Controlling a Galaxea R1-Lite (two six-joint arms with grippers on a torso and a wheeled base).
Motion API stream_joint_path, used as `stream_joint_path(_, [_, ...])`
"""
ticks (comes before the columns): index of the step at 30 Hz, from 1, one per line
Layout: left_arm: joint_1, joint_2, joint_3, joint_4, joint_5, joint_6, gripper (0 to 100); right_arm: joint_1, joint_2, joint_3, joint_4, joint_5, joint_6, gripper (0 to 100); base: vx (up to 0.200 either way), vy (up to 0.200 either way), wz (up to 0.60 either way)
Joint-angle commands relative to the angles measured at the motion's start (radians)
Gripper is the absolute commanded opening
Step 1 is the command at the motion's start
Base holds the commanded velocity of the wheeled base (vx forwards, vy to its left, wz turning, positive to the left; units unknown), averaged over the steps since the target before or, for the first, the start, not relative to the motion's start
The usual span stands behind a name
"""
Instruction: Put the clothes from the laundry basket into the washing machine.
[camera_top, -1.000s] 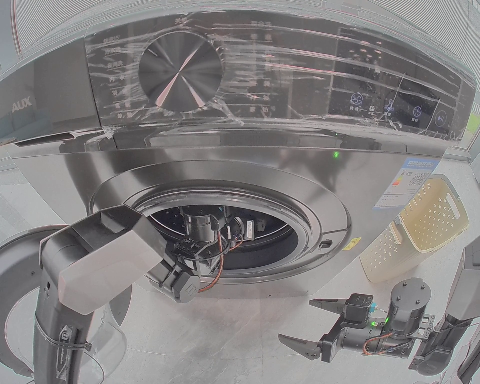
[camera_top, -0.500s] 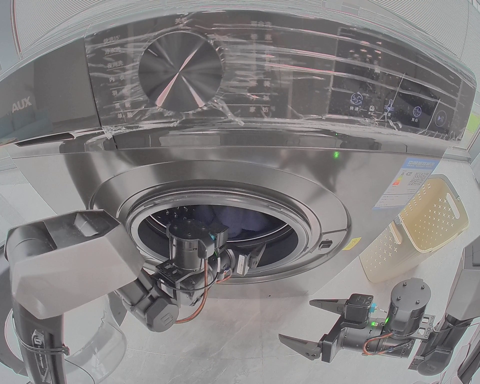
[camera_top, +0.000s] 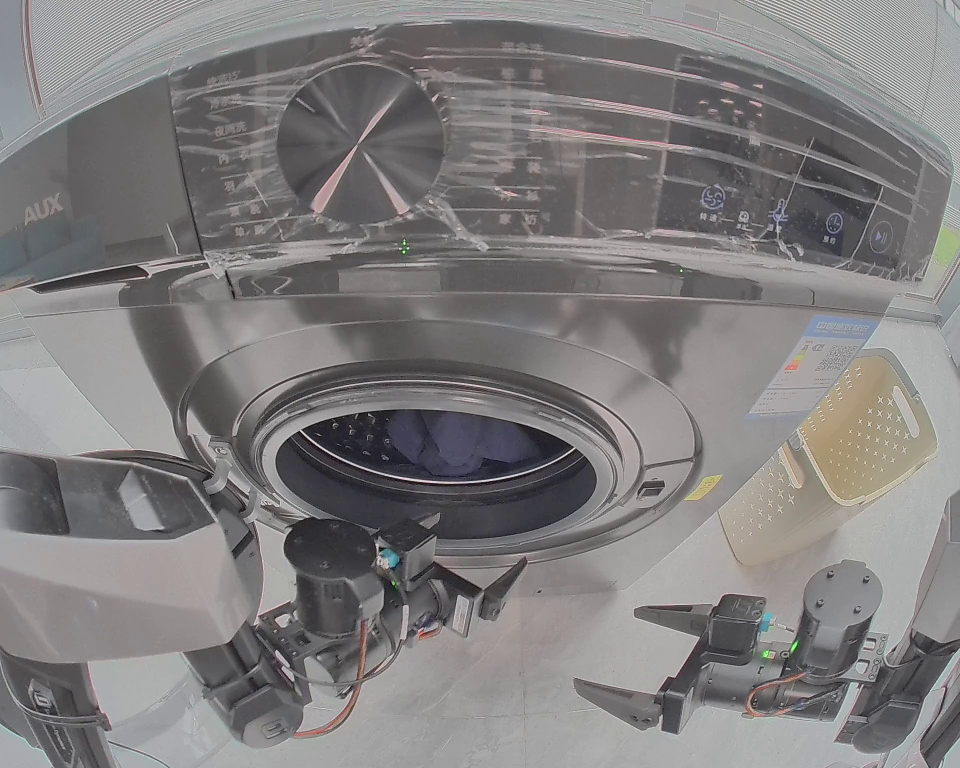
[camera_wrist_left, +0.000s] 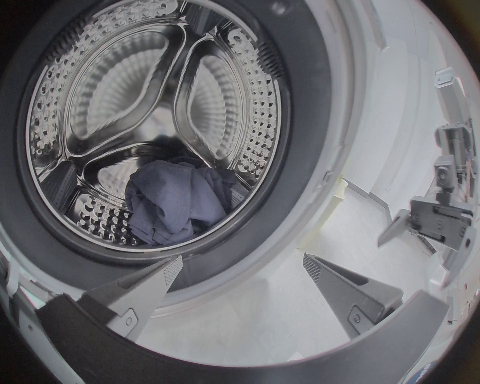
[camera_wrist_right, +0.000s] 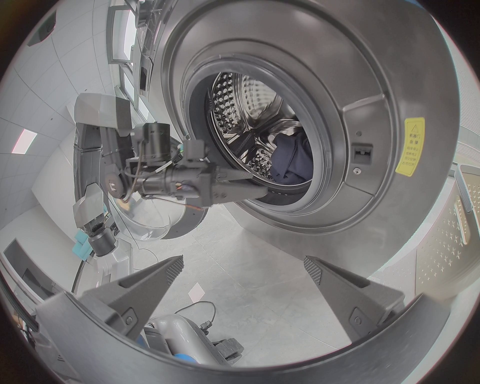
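Starting at the left of the washing machine (camera_top: 600, 340), you have its glass door (camera_wrist_right: 150, 220) swung open. Your left end effector (camera_wrist_left: 241, 259) hangs just outside the machine's round opening (camera_top: 440, 395), low at its left part. Its fingers (camera_wrist_left: 135, 295) are spread wide with nothing between them and point towards the opening's lower rim.

Inside the machine, the clothes (camera_top: 455, 440) lie as one dark blue crumpled heap on the bottom of the drum (camera_wrist_left: 125, 100), apart from both end effectors.

Further right, your right end effector (camera_top: 610, 648) hovers over the floor (camera_top: 560, 690) in front of the machine's lower right part, below the opening. It is also spread wide and holds nothing.

To the machine's right stands the laundry basket (camera_top: 850, 450), pale yellow, tilted with its open side facing you.
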Motion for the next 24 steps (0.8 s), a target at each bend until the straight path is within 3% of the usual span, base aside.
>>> stream_joint_path(1, [-0.078, -0.17, 0.188, -0.078, 0.008, -0.03, 100, -0.011, -0.136, 0.037, 0.003, -0.006, 0.0, 100, 0.0, 0.0, 0.0])
stream_joint_path(3, [-0.096, -0.248, 0.239, -0.093, 0.007, -0.076, 100, -0.017, -0.175, 0.037, 0.002, -0.006, -0.001, 100, 0.0, 0.0, 0.0])
stream_joint_path(6, [-0.121, -0.366, 0.299, -0.079, 0.01, -0.099, 100, -0.028, -0.217, 0.037, 0.0, -0.012, -0.003, 100, 0.0, 0.0, 0.0])
stream_joint_path(11, [-0.109, -0.509, 0.405, -0.073, 0.014, -0.097, 100, -0.065, -0.304, 0.037, 0.017, -0.078, 0.006, 100, 0.0, 0.0, 0.0])
stream_joint_path(16, [-0.089, -0.618, 0.478, -0.065, 0.026, -0.093, 100, -0.113, -0.39, 0.037, 0.081, -0.087, 0.008, 100, -0.08, 0.0, 0.0])
stream_joint_path(20, [-0.084, -0.732, 0.492, 0.017, 0.12, -0.091, 100, -0.258, -0.491, 0.037, 0.175, -0.156, -0.006, 100, -0.2, 0.0, 0.0])
stream_joint_path(22, [-0.08, -0.765, 0.492, 0.045, 0.132, -0.088, 100, -0.283, -0.516, 0.037, 0.195, -0.162, -0.007, 100, -0.2, 0.0, 0.0])
stream_joint_path(24, [-0.024, -0.906, 0.492, 0.166, 0.14, -0.067, 100, -0.332, -0.633, 0.037, 0.299, -0.164, -0.023, 100, -0.2, 0.0, 0.0])
